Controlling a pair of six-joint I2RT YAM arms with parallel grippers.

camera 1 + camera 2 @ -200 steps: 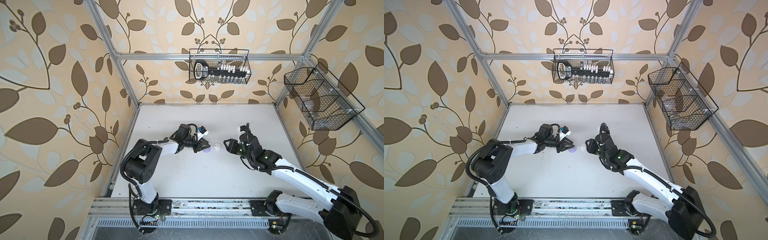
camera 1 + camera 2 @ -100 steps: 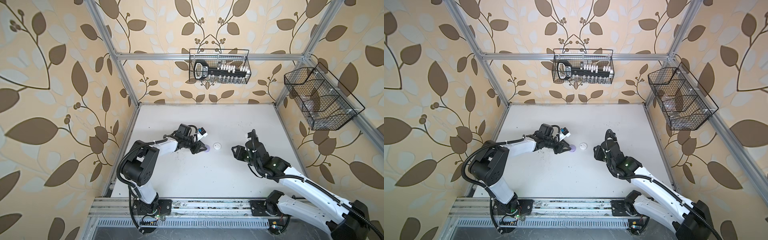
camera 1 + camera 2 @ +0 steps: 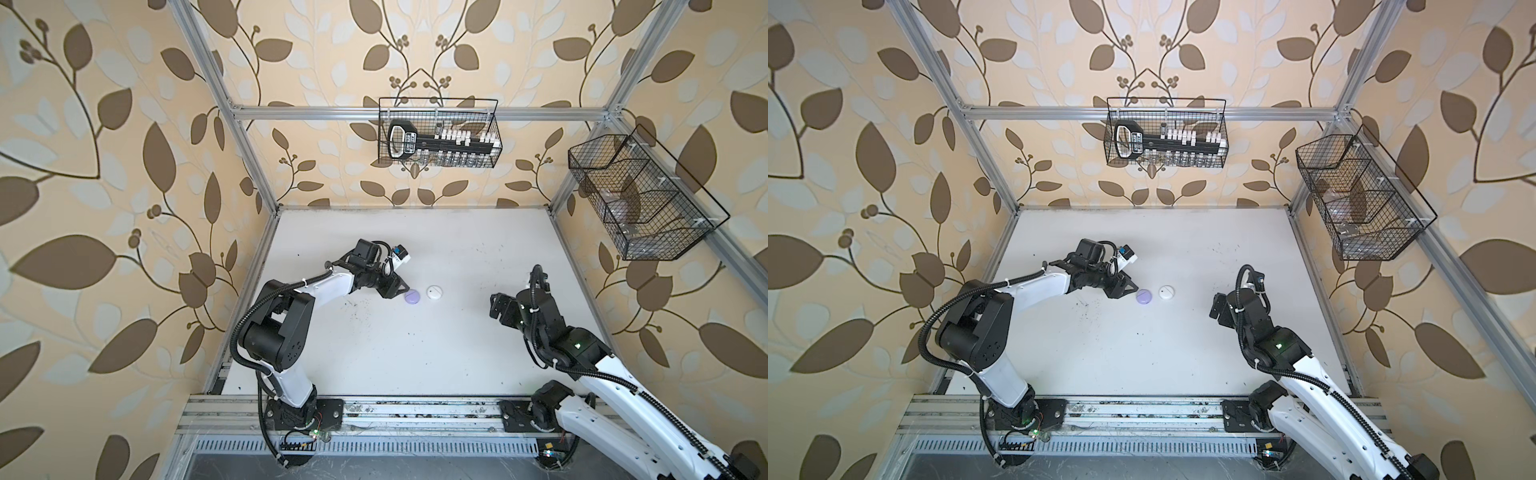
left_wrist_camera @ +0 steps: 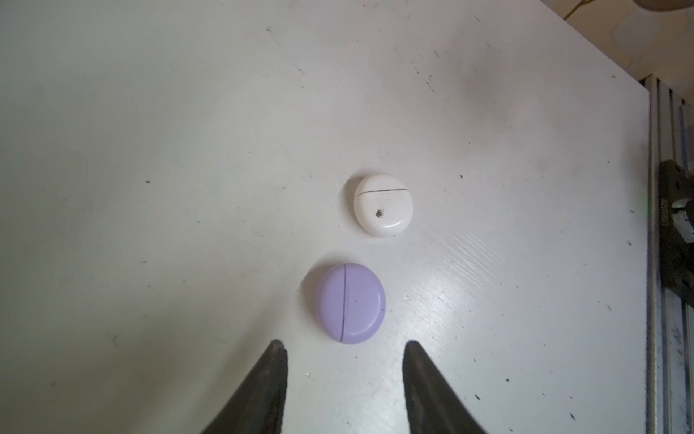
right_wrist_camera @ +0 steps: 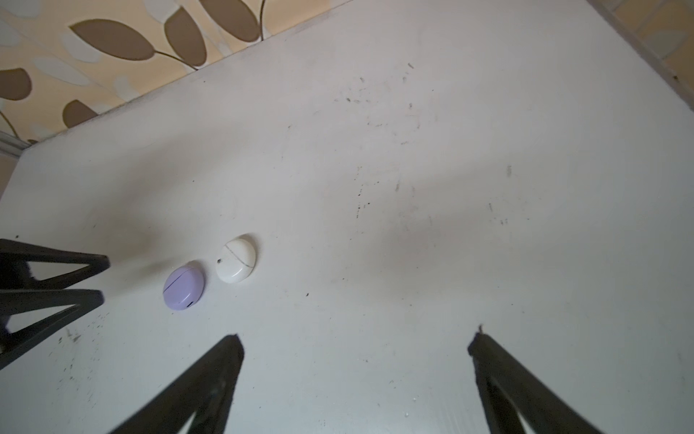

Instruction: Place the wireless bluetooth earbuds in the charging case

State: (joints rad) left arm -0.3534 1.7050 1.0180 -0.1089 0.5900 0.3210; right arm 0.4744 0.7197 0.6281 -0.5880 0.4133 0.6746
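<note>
White table (image 3: 415,353) inside leaf-papered frame, surface scuffed. Two round cases lie flat near table middle, just beside each other, not touching: lavender case (image 4: 351,302), white case (image 4: 383,204). Both lids shut, seam lines visible. Whether earbuds sit inside: cannot tell. Note left gripper (image 4: 343,351): fingers apart, empty, tips just short of lavender case, no contact. Note right gripper (image 5: 355,340): fingers wide apart, empty, over bare table, well apart from both cases.
</note>
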